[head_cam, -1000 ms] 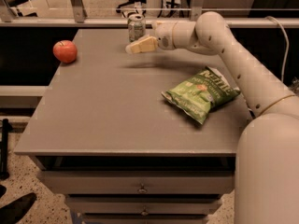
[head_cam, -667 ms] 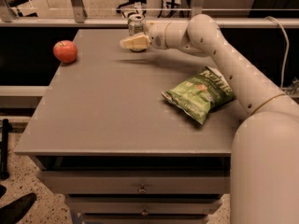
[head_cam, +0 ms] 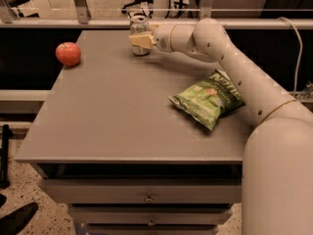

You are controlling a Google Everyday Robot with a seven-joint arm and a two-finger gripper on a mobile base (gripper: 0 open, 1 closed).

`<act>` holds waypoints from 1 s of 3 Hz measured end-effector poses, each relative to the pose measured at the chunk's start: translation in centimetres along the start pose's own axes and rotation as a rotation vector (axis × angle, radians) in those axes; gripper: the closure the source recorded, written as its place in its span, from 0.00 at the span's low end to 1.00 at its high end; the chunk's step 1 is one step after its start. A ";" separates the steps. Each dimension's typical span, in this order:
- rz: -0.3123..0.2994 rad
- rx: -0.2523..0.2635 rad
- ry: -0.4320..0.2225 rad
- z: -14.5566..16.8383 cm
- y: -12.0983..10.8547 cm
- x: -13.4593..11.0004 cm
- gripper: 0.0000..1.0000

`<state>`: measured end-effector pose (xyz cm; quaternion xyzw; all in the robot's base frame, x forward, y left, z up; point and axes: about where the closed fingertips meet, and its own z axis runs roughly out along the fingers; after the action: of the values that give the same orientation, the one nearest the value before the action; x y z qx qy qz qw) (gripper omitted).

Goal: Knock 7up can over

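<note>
The 7up can [head_cam: 138, 22] stands upright near the far edge of the grey table [head_cam: 122, 111], a little left of centre. It is silvery with a pull-tab top, and its middle is hidden. My gripper [head_cam: 142, 40] is at the end of the white arm [head_cam: 220, 48], which reaches in from the right. The gripper's fingers are around the can's middle, and one overlaps it in front. I cannot tell whether it touches the can.
A red apple [head_cam: 68, 53] lies at the table's far left edge. A green chip bag [head_cam: 208, 99] lies at the right, under the arm. A railing and dark gap run behind the table. Drawers sit below its front edge.
The gripper has moved left and towards the far edge, from beside the can to around it, with a finger on either side. The can still stands upright. Apple and chip bag have not moved.
</note>
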<state>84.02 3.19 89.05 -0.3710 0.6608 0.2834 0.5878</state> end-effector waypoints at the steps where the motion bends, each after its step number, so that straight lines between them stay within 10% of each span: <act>1: -0.011 -0.036 0.004 -0.7 0.3 -1.0 0.92; 2: -0.097 -0.110 0.034 -2.8 0.7 -3.7 1.00; 3: -0.271 -0.214 0.205 -6.4 2.2 -4.2 1.00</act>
<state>78.69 -0.06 94.00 -0.5436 0.6273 0.2312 0.5074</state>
